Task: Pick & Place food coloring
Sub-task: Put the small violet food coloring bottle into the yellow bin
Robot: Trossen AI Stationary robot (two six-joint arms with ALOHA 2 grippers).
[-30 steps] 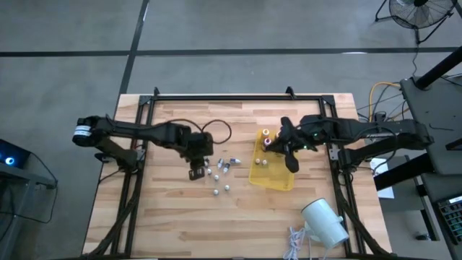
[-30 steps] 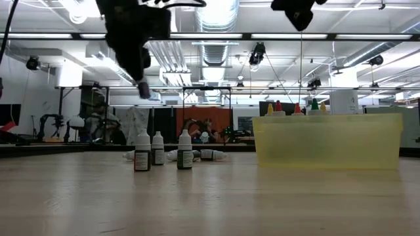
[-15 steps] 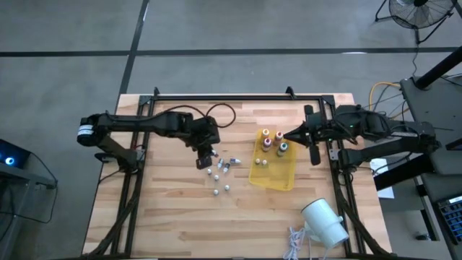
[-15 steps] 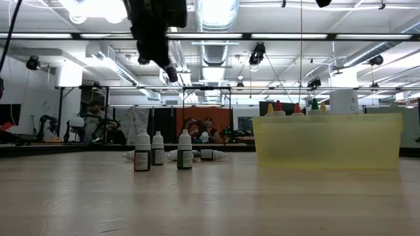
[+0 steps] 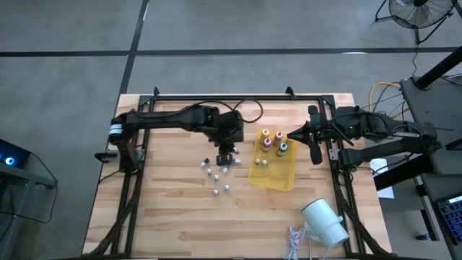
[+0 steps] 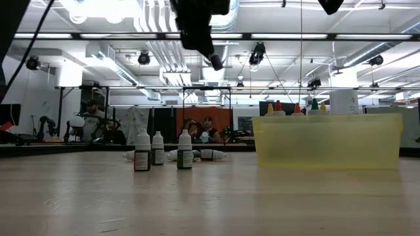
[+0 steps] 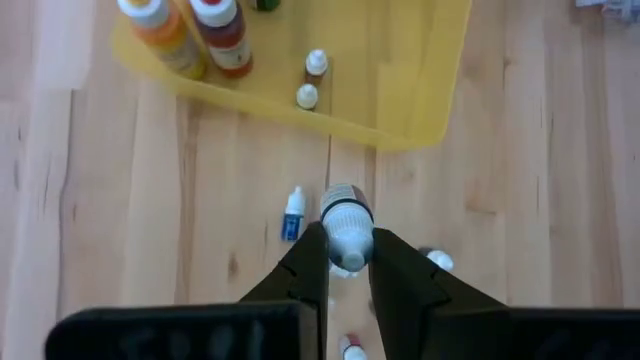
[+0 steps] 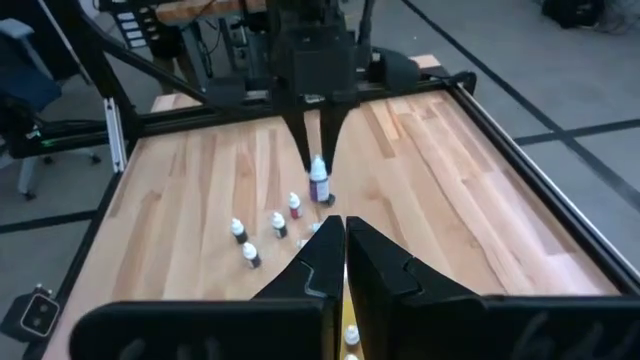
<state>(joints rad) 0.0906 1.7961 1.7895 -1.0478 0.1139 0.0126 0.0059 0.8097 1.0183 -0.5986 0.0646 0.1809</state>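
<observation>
My left gripper [image 5: 227, 153] hangs above the table just left of the yellow tray [image 5: 285, 180], shut on a small food coloring vial [image 7: 346, 222]; the same vial [image 8: 318, 185] shows in the right wrist view. Bottles with orange, red and green tops [image 5: 273, 141] stand upright in the tray's far part, with two tiny vials [image 7: 311, 80] beside them. Several loose vials [image 5: 216, 173] stand or lie on the wood under and left of the gripper. My right gripper [image 5: 291, 136] is shut and raised at the tray's far right corner, holding nothing. My left gripper pinches the vial between its two fingers [image 7: 310, 262], one on each side of the whitish end [image 7: 348, 248]. The fingers slant down from the table's left. The vial's darker end [image 8: 318, 192] sticks out below the fingertips, lifted clear of the table.
A big white cylinder [image 5: 325, 222] lies near the front right corner, a pale cable [image 5: 294, 242] beside it. A black frame [image 5: 216, 96] runs along the far edge and both sides. Bare wood lies in front of the tray and vials.
My left gripper has risen and travelled toward the table's right, toward the yellow tray, carrying the vial clear of the table. My right gripper drew back from over the tray toward the right edge and rose, then stayed still.
</observation>
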